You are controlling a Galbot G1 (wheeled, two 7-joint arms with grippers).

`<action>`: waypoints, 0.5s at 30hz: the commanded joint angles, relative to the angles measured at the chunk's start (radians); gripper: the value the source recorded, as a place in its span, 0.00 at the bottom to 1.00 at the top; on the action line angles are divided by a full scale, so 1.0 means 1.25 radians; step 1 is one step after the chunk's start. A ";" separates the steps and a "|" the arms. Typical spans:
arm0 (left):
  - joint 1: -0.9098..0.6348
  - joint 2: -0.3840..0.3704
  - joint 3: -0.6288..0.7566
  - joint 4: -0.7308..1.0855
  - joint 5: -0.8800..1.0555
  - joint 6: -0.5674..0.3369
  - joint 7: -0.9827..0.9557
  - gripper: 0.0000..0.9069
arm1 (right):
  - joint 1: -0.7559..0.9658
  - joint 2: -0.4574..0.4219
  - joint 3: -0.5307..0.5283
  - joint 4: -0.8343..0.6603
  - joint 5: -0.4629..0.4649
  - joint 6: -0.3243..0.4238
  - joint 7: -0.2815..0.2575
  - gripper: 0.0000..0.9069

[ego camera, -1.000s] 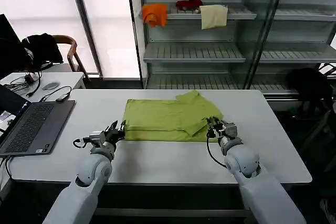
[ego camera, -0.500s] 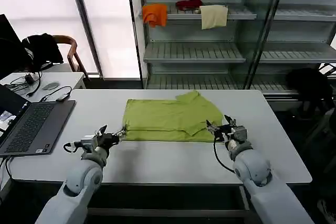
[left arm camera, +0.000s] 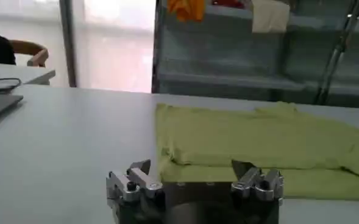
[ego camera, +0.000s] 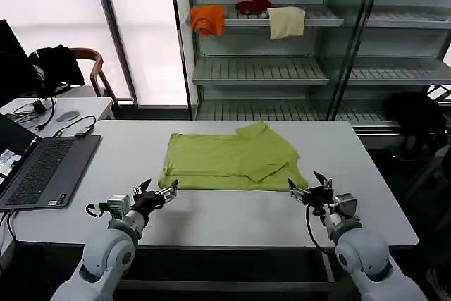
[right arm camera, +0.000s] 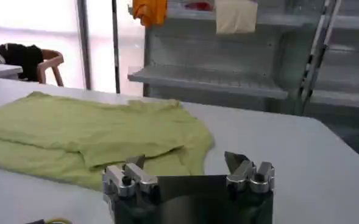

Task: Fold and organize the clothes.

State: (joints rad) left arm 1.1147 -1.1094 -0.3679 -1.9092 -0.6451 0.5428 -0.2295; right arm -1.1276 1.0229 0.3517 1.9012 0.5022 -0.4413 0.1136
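— Standing where, and how?

— Hovering low over the near edge of the white table (ego camera: 211,223), left gripper (ego camera: 161,192) and right gripper (ego camera: 307,187) both spread wide, gripping nothing, each just off a near corner of the lime-green T-shirt (ego camera: 229,160).

— Lying how?

— Resting partly folded mid-table, a sleeve doubled over on the right side.

— Working on which step?

— Probably sitting between folds. Calling next for closing on the near hem corners and carrying them toward the far edge.
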 commanded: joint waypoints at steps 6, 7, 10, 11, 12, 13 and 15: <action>0.009 -0.004 0.001 0.030 -0.003 0.000 0.016 1.00 | -0.011 -0.001 -0.003 -0.045 0.008 0.022 -0.006 0.88; 0.006 -0.005 0.003 0.032 -0.003 0.000 0.016 1.00 | -0.008 0.000 -0.007 -0.046 0.006 0.022 -0.006 0.87; -0.005 -0.008 0.006 0.043 -0.002 0.000 0.015 1.00 | 0.002 0.004 -0.016 -0.047 -0.001 0.020 -0.006 0.81; -0.010 -0.009 0.006 0.056 -0.002 -0.001 0.016 0.97 | 0.006 0.007 -0.021 -0.048 -0.006 0.020 -0.006 0.78; -0.012 -0.009 0.005 0.058 -0.002 -0.001 0.016 0.94 | 0.008 0.009 -0.024 -0.051 -0.010 0.020 -0.006 0.77; -0.013 -0.009 0.005 0.064 -0.003 -0.001 0.016 0.91 | 0.011 0.012 -0.028 -0.054 -0.015 0.021 -0.006 0.76; -0.015 -0.009 0.003 0.070 -0.004 -0.005 0.021 0.82 | 0.014 0.016 -0.034 -0.058 -0.022 0.021 -0.006 0.72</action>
State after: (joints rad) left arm 1.0965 -1.1217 -0.3639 -1.8458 -0.6492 0.5351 -0.2100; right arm -1.1094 1.0438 0.3137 1.8408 0.4784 -0.4217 0.1096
